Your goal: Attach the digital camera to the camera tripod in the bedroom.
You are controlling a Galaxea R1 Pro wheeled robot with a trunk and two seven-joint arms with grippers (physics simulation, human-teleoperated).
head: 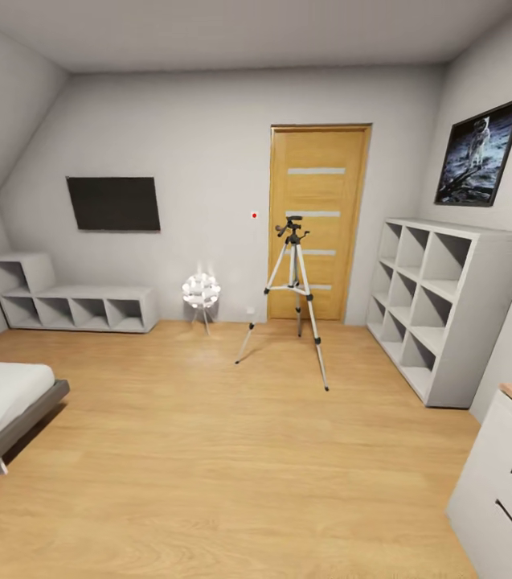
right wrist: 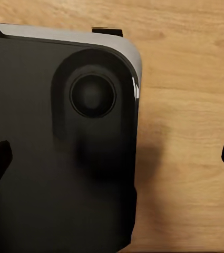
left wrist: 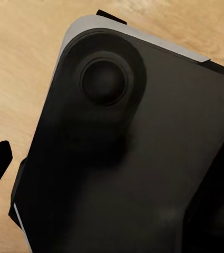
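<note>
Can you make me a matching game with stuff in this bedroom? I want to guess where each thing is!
Things:
1. camera tripod
2. astronaut picture
3. round lamp
4. bed

Places:
A. on the right wall, above the white cube shelf
B. at the left edge of the head view
C. in front of the wooden door
D. on the floor, left of the tripod

Pairs: 1-C, 2-A, 3-D, 4-B

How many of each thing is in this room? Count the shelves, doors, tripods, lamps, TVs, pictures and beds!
Shelves: 2 (low one, tall one)
Door: 1
Tripod: 1
Lamp: 1
TV: 1
Picture: 1
Bed: 1
Total: 8
</note>
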